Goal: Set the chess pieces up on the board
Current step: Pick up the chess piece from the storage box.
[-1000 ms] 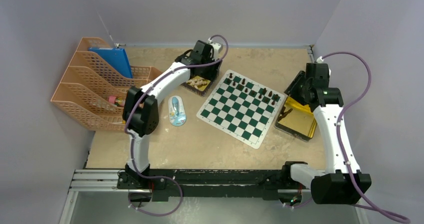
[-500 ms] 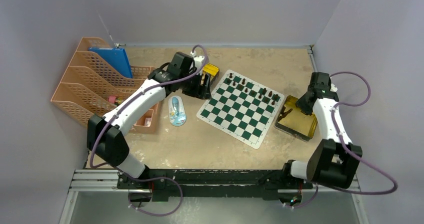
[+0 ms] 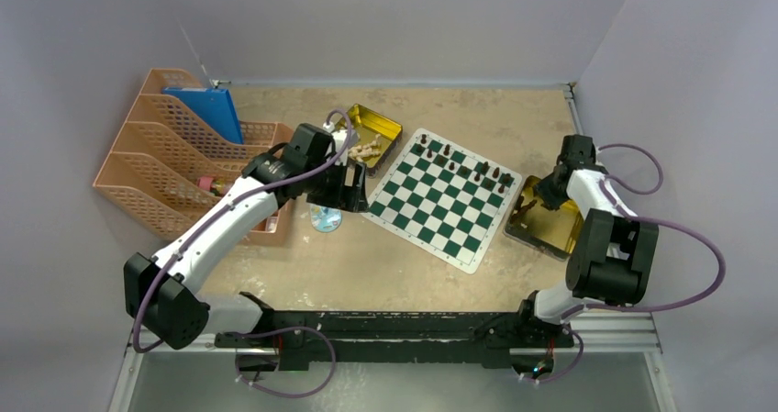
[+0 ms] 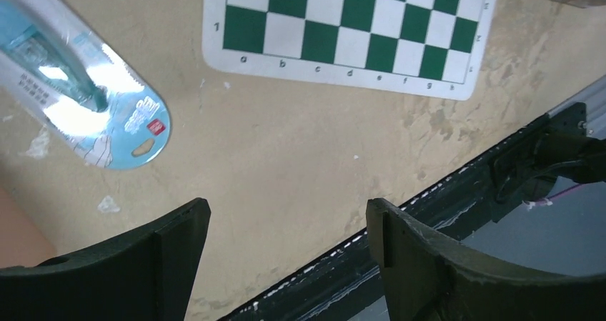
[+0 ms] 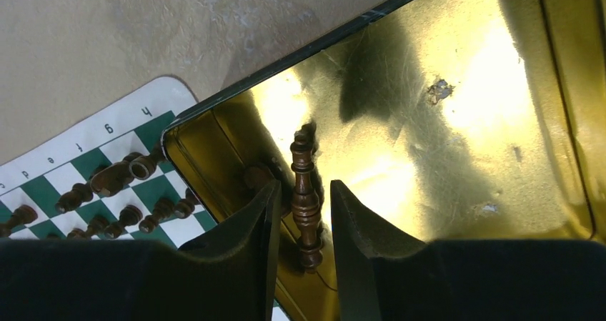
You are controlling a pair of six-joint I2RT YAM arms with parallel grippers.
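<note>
Leftmost, orange file racks (image 3: 161, 178) are seen at the table's edge, with a blue folder (image 3: 206, 109) stood in the far one. The left gripper (image 4: 286, 217) is held over bare tabletop. A blue-and-white blister pack (image 4: 78, 110) lies on one side of it and the board (image 3: 431, 215) on the other. Its fingers (image 4: 429, 264) are spread wide and nothing is held between them. Just beyond it, pale pieces (image 3: 367, 149) are heaped in an open gold tin (image 3: 387, 126) that stands a little apart from the board's far-left corner. Dark chess pieces (image 3: 463, 166) are ranged in two rows along the board's far edge. At the board's right side a second gold tin (image 5: 464, 106) is found. The right gripper (image 5: 304, 206) is lowered into it, part open near a dark piece (image 5: 305, 192) lying there. That piece is not pinched yet.
</note>
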